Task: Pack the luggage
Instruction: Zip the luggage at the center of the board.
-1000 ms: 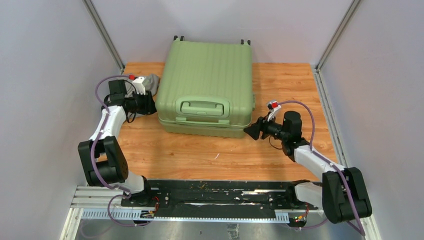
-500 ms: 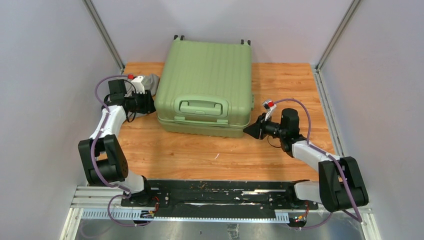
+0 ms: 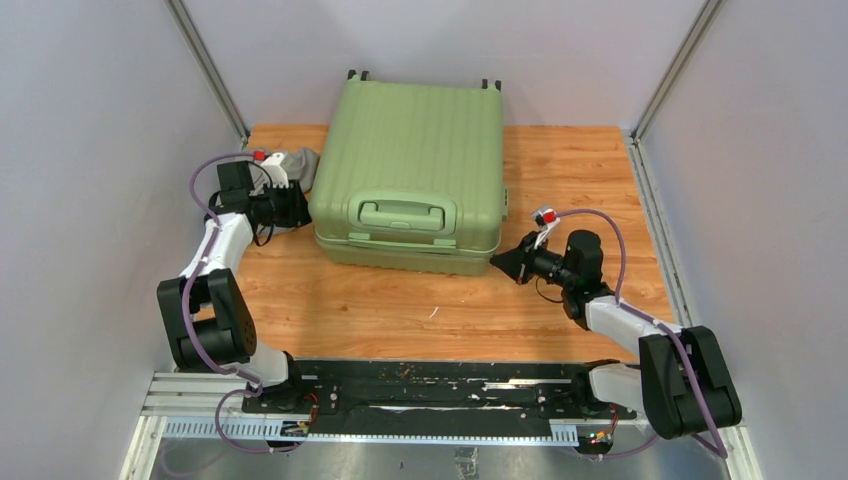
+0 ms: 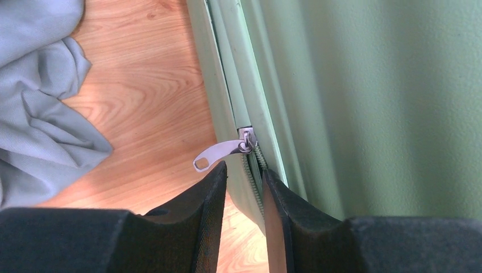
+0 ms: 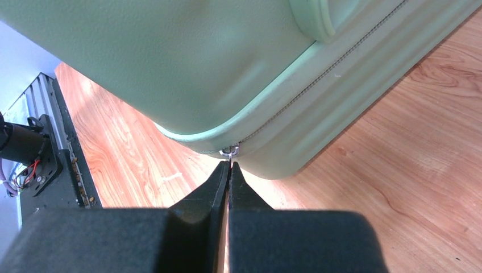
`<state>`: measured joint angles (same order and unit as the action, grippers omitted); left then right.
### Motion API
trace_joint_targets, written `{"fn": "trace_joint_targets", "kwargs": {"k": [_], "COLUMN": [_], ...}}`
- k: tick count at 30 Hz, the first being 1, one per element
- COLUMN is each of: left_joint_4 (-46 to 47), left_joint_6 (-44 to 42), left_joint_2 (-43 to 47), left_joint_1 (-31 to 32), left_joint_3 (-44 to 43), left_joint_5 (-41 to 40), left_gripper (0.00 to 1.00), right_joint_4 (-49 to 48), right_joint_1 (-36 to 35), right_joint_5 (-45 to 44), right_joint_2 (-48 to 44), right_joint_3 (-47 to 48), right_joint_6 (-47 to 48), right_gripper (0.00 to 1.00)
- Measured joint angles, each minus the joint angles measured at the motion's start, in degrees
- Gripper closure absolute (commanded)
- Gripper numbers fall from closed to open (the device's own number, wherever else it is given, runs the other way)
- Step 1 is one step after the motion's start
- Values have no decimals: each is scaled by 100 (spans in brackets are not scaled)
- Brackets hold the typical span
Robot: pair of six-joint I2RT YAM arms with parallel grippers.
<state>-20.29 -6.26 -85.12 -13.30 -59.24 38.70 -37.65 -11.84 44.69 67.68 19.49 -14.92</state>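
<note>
The pale-green ribbed luggage (image 3: pixel 415 150) lies flat, lid down, on the wooden table (image 3: pixel 590 170) (wheels at the far end).

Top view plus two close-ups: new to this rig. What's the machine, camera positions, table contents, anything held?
Two robot arms are bolted at the near edge of the table. The wide picture comes from a fixed camera above and behind them; each close-up from a wrist camera looking along its fingers. On it lies the closed luggage, a grey cloth beside it. The left gripper is open at the luggage's side, beside a zipper tab it isn't holding. The right gripper is shut below a corner zipper slider; any pinched tab is hidden.
</note>
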Motion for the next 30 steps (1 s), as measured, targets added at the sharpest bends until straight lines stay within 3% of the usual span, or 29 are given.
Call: {"fn": "trace_joint_targets", "kwargs": {"k": [7, 11, 16, 24, 30], "left_joint_4": [686, 1362, 1987, 2142, 2107], "left_joint_6": [577, 765, 686, 710, 715], "left_joint_2": [96, 319, 498, 776, 872], "left_joint_1": [2, 37, 120, 321, 592], "left_joint_3": [450, 872, 1134, 1427, 1506], "left_joint_5": [140, -260, -848, -874, -610], "left_gripper": [78, 79, 81, 83, 80], "right_joint_4": [-98, 498, 1198, 2199, 2575], "right_joint_1": [-393, -1943, -2938, -3038, -2039], "right_joint_5": [-417, -2011, -2487, -3480, -3156], "right_joint_2": [-157, -754, -754, -1353, -1502], "right_joint_3": [-140, -216, 46, 179, 238], "right_joint_6": [-175, -181, -227, -341, -518], "right_gripper": [100, 100, 100, 100, 100]}}
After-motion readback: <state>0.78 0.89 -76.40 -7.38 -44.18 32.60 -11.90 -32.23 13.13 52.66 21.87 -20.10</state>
